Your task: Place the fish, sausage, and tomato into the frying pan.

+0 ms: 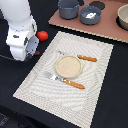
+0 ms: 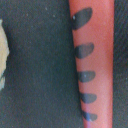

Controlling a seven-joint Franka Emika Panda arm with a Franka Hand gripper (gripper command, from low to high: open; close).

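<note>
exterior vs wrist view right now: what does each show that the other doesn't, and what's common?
Exterior only: the arm, the tomato beside it, the placemat with tan plate, fork and knife, plus the grey pot, cream bowl and frying pan holding a white piece, likely the fish.
Wrist only: the close-up of the sausage, reddish with dark marks. Jaws unseen.
Both: the dark table and the sausage, just its end showing by the gripper in exterior.
</note>
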